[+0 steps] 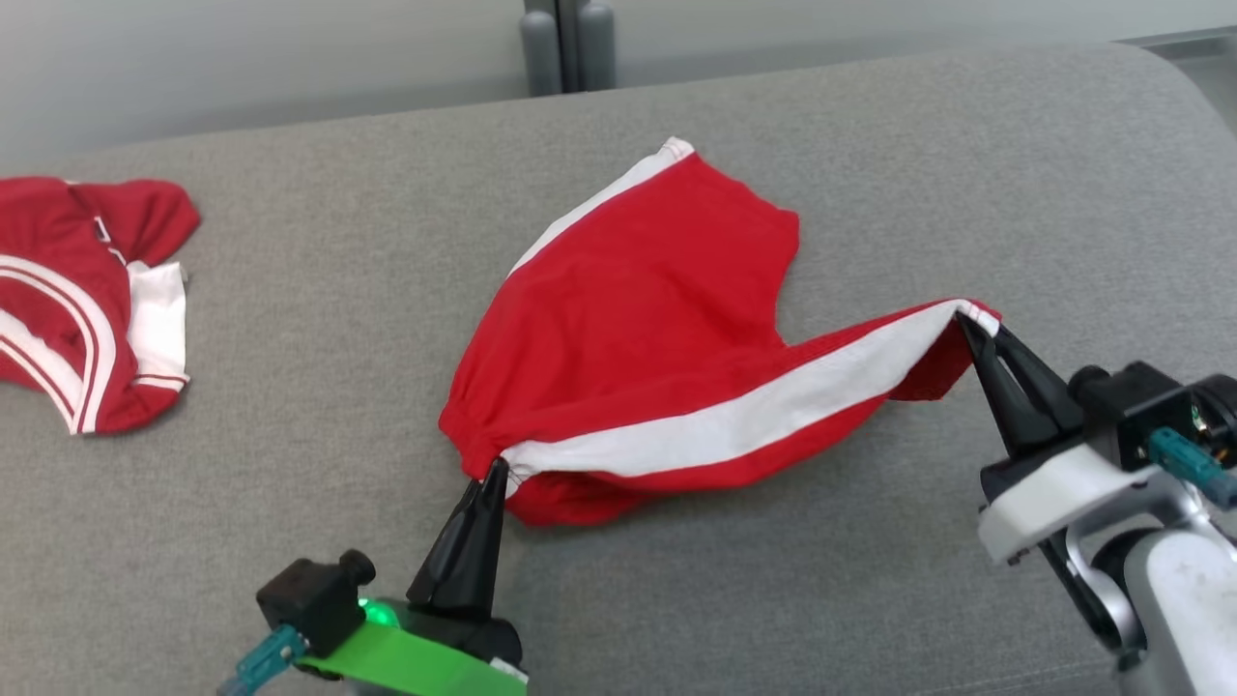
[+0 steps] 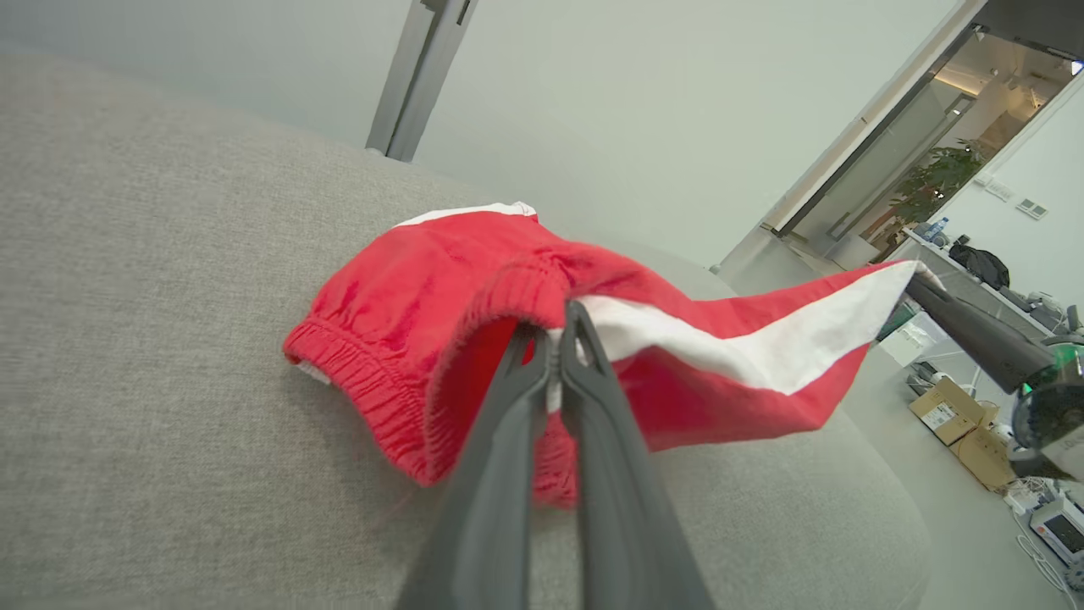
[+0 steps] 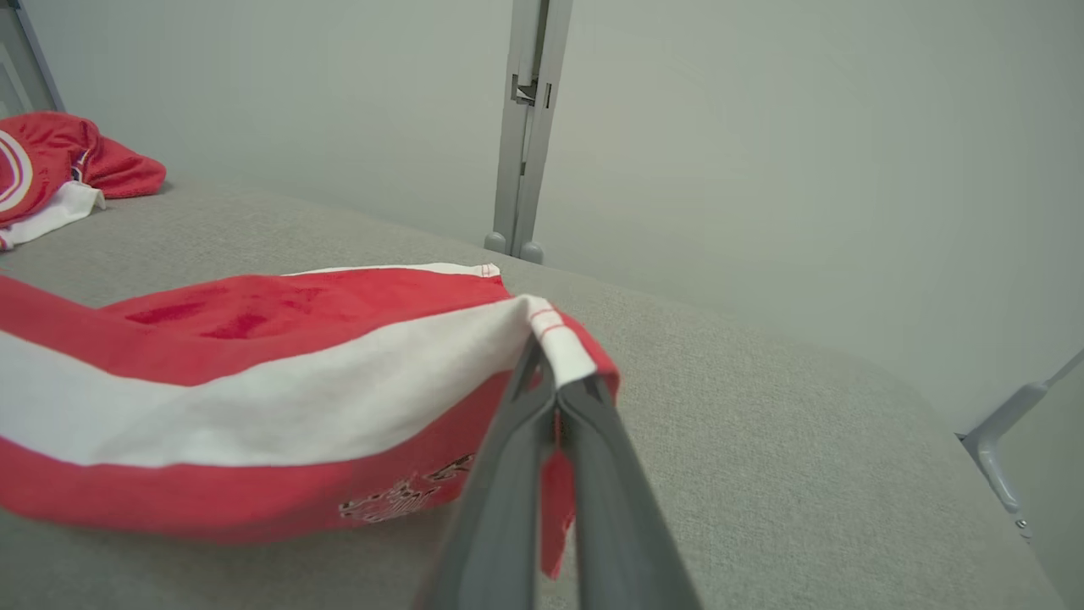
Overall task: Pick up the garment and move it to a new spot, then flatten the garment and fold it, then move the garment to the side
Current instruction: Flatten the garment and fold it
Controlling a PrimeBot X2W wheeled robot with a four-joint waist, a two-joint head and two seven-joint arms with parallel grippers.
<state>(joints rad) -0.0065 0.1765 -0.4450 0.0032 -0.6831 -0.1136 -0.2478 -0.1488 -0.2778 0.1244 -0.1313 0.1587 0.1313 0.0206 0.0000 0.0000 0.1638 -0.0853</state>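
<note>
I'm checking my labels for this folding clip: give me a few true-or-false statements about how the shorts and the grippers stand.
1. The left gripper is shut on the shorts. True.
2. The right gripper hangs open above them. False: it is shut on the end of their white stripe.
3. A second garment lies on the cushion, to the robot's left. True.
4. The shorts lie folded flat. False: they are unfolded and rumpled, stretched between the two grippers.

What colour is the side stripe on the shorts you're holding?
White stripe on red shorts; clearest in the head view.
</note>
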